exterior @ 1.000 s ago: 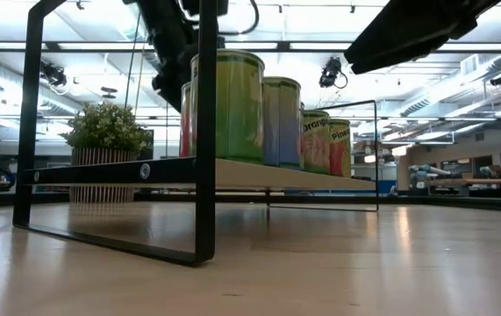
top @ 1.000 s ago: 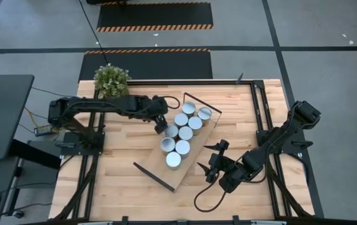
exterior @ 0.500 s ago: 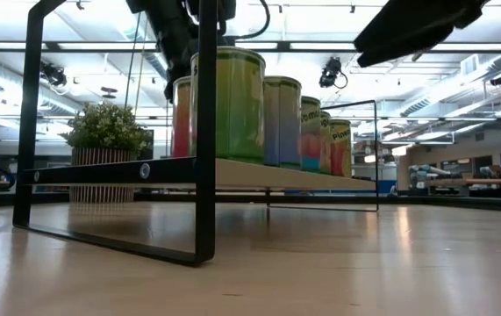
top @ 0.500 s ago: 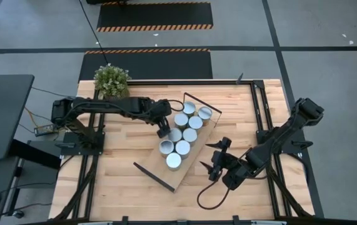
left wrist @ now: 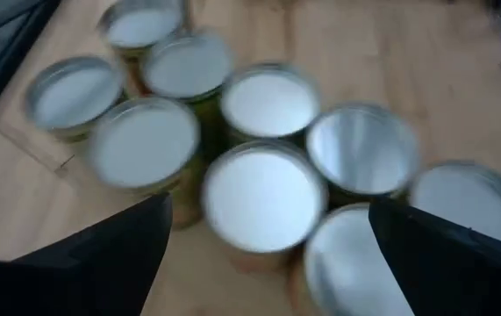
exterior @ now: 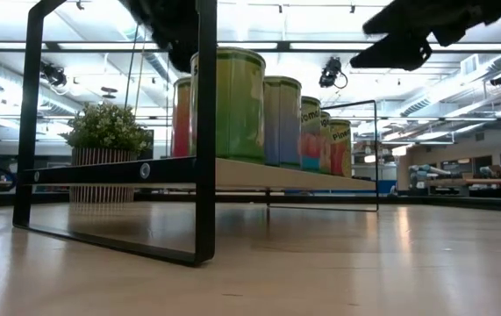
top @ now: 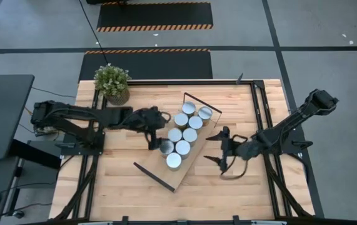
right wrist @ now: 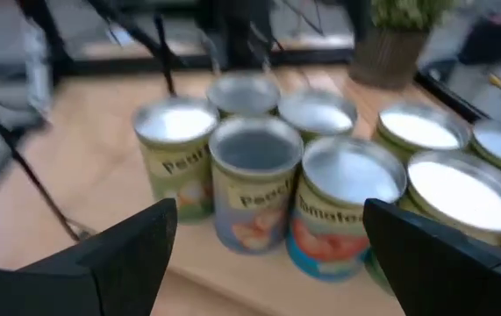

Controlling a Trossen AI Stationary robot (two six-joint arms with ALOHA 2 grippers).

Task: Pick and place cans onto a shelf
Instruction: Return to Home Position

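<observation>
Here, the cans [top: 182, 147] all stood on the shelf [top: 170, 176] (long axis diagonal). Your left gripper [top: 156, 140] hung just beside them and your right gripper [top: 211, 149] across the board, both spread empty, so retreat probably meant pulling outward.

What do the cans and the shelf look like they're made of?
The cans are likely metal, judging by the shiny silvery tops with raised rims; their sides carry printed labels, seemingly paper. The shelf board looks like pale, matte wood, and its end frames look like thin black metal rod, painted or coated.
</observation>
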